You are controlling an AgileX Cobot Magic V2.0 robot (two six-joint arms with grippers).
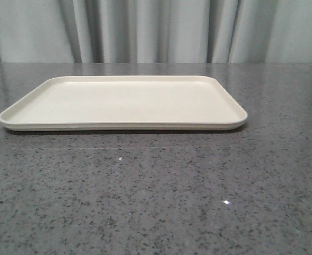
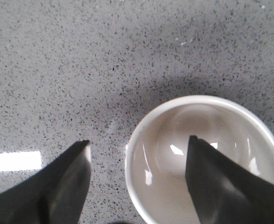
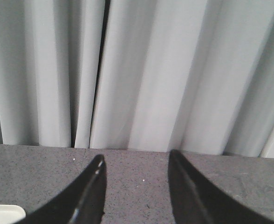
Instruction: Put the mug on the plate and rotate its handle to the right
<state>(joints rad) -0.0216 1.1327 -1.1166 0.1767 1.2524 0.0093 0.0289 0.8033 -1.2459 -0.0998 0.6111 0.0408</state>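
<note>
A: Nearest?
B: Left gripper (image 2: 139,149), spread, one finger inside the mug (image 2: 206,161) rim, one outside.
A: Plate (image 1: 219,119)?
B: Twelve o'clock on the table (image 1: 156,202). Right gripper (image 3: 136,163) spread, facing the curtain (image 3: 141,70).

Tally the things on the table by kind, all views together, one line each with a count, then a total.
Plate: 1, cream, nothing on it.
Mug: 1, white, seen from above in the left wrist view, standing on the table off the plate; its handle is not visible.
Total: 2.
</note>
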